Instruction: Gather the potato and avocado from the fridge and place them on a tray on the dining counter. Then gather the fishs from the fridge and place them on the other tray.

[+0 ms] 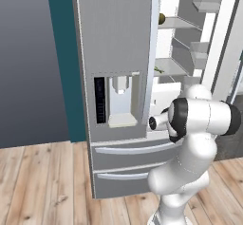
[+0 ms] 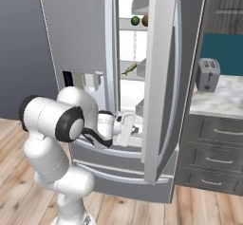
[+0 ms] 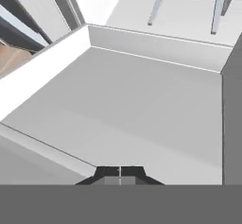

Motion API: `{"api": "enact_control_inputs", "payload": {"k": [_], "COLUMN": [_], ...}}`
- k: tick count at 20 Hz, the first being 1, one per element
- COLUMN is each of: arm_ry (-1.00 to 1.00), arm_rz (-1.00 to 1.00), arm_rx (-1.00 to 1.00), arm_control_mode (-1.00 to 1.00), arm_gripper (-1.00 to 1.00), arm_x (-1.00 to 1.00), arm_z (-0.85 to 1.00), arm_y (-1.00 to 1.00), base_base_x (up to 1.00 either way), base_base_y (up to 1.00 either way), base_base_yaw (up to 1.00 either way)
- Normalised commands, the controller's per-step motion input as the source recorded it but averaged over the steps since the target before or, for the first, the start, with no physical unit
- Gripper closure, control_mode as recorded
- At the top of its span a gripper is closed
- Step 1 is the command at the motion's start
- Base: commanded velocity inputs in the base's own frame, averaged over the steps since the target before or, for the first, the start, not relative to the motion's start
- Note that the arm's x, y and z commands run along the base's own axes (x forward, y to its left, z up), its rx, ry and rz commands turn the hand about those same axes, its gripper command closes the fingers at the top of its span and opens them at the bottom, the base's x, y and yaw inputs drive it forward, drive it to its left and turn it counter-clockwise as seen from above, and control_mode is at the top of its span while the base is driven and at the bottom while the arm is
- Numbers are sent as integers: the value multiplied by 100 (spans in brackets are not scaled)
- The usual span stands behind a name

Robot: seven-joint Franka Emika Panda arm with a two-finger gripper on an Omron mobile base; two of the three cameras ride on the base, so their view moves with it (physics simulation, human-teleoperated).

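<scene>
fridge (image 2: 90, 34): we see the tall grey steel unit filling the middle of both base views. Its left door is shut and carries the water dispenser panel (image 1: 118, 100); its right door (image 2: 159, 77) is swung open toward us, and two drawers (image 1: 128, 162) sit closed below.
fridge inside: white, shelved, seen through the gap between the doors. In the hand view we face the inner side of the open right door, a bare panel with a raised rim.
arm: we see it reaching from the near side into the lower part of the open compartment, wrist level with the dispenser.
counter (image 2: 220, 98): marbled top on dark grey drawers, right of the fridge, against a teal wall.
toaster (image 2: 207, 74): grey, standing on that counter, close beside the fridge.
gripper (image 3: 120, 172): we read the two dark tips pressed together with no gap between them and nothing held. It points sideways at the inner side of the open right door.
avocado (image 2: 135, 21): dark green and round, on an upper shelf, well above the gripper.
potato (image 2: 145, 20): we take the brownish round thing just right of the avocado for it; it is partly hidden by the open door's edge.
fish (image 2: 130, 69): a slender grey-green shape on the middle shelf, below the avocado; we can't tell whether it is one or two.
</scene>
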Motion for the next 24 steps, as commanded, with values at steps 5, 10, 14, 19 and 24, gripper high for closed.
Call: {"api": "enact_control_inputs", "payload": {"k": [5, 10, 14, 19, 24], "arm_ry": [-8, -10, 0, 0, -9], "arm_rz": [-3, -17, -27, -21, -9], "arm_rx": [0, 7, 17, 22, 23], "arm_control_mode": [-100, -100, -100, -100, -100], "arm_gripper": [100, 100, 100, 100, 100], "arm_x": [13, 0, 0, 2, 2], "arm_z": [-3, 0, 0, 0, 1], "arm_y": [-55, -98, -100, -100, -90], "base_base_x": [0, 0, 0, 0, 0], "base_base_y": [0, 0, 0, 0, 0], "base_base_yaw": [0, 0, 0, 0, 0]}}
